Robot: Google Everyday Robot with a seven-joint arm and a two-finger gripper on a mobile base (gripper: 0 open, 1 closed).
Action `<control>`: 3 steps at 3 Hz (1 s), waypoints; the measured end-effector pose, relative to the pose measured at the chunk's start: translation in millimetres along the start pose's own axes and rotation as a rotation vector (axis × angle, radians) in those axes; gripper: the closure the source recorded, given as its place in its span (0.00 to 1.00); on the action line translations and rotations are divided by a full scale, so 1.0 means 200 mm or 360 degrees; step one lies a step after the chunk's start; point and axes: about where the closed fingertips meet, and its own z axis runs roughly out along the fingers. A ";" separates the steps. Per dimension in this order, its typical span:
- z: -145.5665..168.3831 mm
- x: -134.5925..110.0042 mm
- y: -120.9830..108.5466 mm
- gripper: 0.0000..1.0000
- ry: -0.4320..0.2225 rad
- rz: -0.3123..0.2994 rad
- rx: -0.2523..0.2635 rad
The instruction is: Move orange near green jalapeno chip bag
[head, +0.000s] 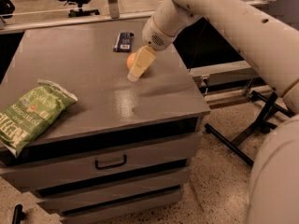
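— On the grey cabinet top (93, 94), the small round orange fruit (131, 59) sits at the cream gripper (138, 66), well apart from the crinkled green foil bag (32, 113)
— Firm, smooth, likely to roll (take its widest middle); whether that gripper has closed, I cannot tell

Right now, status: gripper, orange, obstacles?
Gripper low at small round orange fruit. Crinkled green foil chip bag at front-left corner, well apart. Small dark packet behind orange, off the path.

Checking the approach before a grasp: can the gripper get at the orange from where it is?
Probably yes. The gripper sits right at the small round orange fruit on the grey cabinet top; the dark rectangular packet lies apart behind, so nothing blocks it.
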 end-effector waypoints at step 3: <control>0.11 -0.04 0.10 0.72 -0.0102 -0.0034 -0.0121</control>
